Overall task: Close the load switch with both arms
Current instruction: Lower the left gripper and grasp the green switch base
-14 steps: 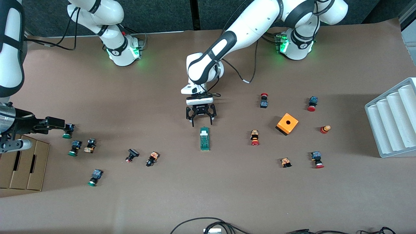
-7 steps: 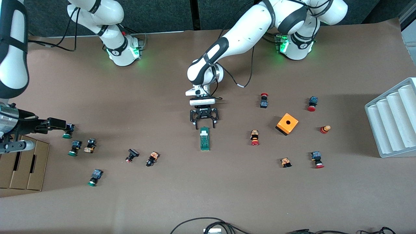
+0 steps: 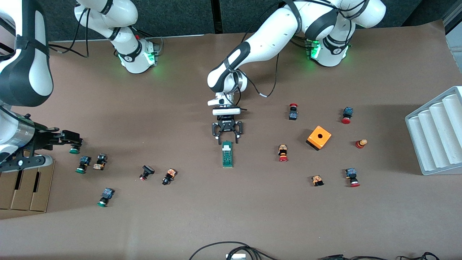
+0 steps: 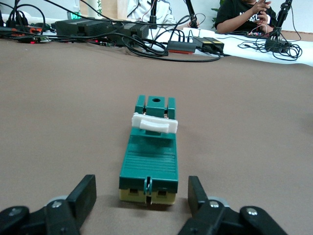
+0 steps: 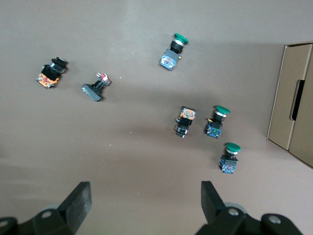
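Dark-green and narrow, the load switch (image 3: 227,154) is lying near the middle of the brown table (image 3: 231,209), its long axis running straight from the robots' bases toward the front camera, its small white end piece turned to the bases. We are seeing the left gripper (image 3: 227,138) sitting low at that same end, lined up with the block's length, so the switch is stretching away from the fingers toward the front camera. In the left wrist view the two black fingers (image 4: 84,195) are standing apart, one on each side of the yellowish end face of the load switch (image 4: 149,166), with bare table showing between each pad and the block; nothing is gripped. We are judging that the coming move turns on this alignment: the jaws have only to come in across the narrow width. The right gripper (image 3: 74,138) is waiting well apart at the right arm's end of the table, its fingers (image 5: 78,200) spread wide and empty over a scatter of green push buttons (image 5: 215,121) beside a cardboard box (image 5: 296,103). By our reckoning the left arm is the nearer one by a wide margin.
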Controlling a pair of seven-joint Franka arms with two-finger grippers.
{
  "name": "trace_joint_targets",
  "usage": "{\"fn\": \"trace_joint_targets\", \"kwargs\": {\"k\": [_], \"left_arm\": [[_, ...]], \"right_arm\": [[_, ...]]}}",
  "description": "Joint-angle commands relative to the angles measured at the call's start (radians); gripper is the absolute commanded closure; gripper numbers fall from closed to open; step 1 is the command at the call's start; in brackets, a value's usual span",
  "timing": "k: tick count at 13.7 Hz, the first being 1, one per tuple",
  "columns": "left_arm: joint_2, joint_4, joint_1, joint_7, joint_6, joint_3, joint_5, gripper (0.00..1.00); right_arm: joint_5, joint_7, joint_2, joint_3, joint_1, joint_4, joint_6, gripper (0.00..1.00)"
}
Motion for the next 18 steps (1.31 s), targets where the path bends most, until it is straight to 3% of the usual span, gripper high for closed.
{"fn": "trace_joint_targets", "kwargs": {"k": [1, 8, 13, 18], "left_arm": [[0.039, 0.016, -0.033, -0.03, -0.05, 0.013, 0.033, 0.21], [0.062, 0.026, -0.033, -0.021, -0.076, 0.014, 0.091, 0.29], [0.079, 0.049, -0.029, -0.004, -0.073, 0.014, 0.116, 0.33], [0.079, 0.048, -0.032, -0.005, -0.077, 0.016, 0.115, 0.39]], "right_arm": [[0.021, 0.0, 0.005, -0.004, -0.011, 0.014, 0.003, 0.0], [0.117, -0.014, 0.02, -0.006, -0.033, 0.013, 0.029, 0.0], [0.117, -0.038, 0.058, 0.005, -0.016, 0.014, 0.073, 0.01], [0.128, -0.066, 0.106, 0.032, 0.103, 0.014, 0.141, 0.01]]}}
